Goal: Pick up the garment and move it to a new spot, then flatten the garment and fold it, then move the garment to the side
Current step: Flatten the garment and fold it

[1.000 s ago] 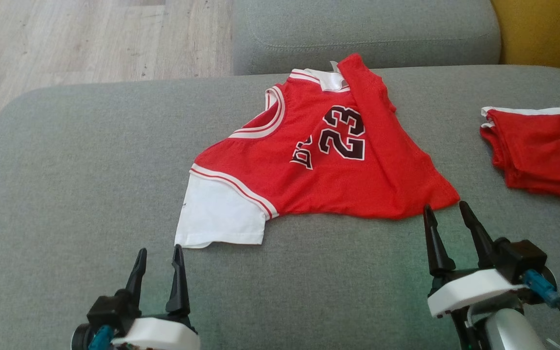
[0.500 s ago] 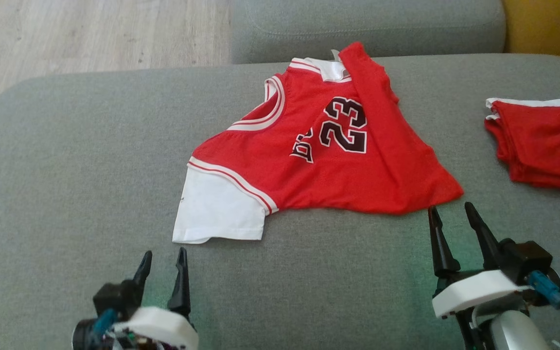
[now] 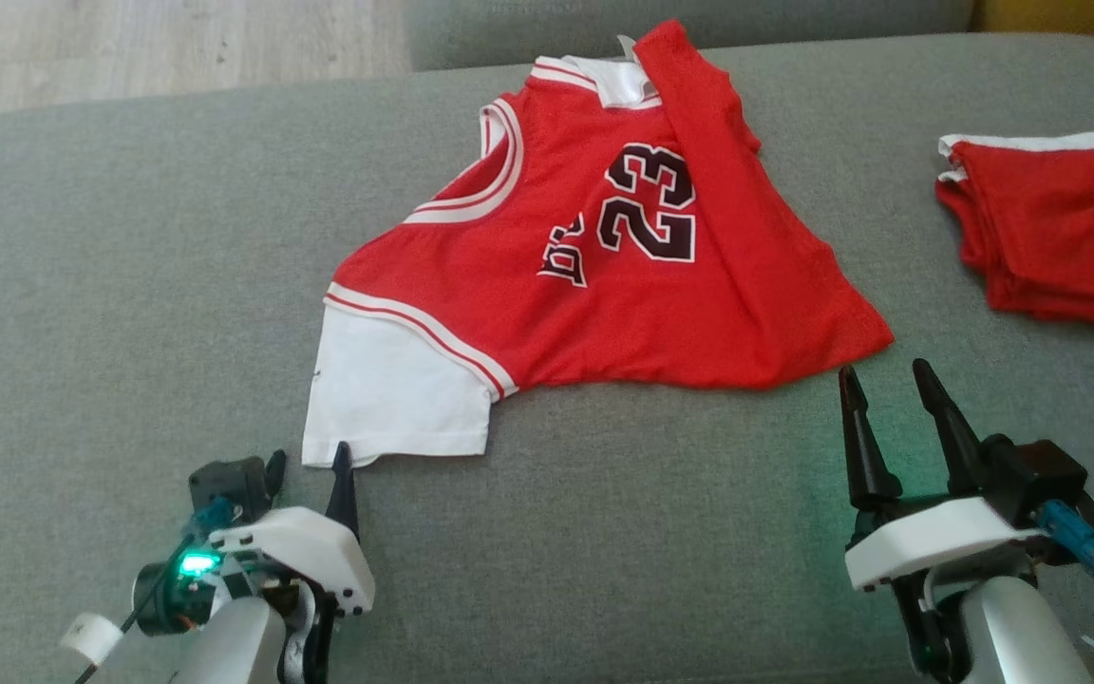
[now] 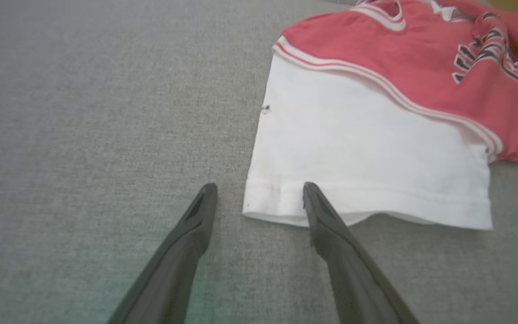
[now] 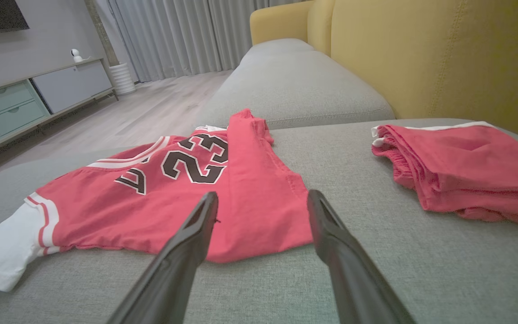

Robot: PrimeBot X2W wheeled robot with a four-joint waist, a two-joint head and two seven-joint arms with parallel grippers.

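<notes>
Pickup starting

We are edging our left gripper [image 3: 310,458], wide and empty, to the white sleeve [image 3: 395,399] of the garment [image 3: 604,304] on the sofa [image 3: 129,285]; our right gripper [image 3: 884,370], likewise, is hovering beside its red corner [image 3: 870,337].

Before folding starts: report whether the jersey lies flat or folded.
Not flat: the jersey has one long red flap folded over beside the 23.
</notes>
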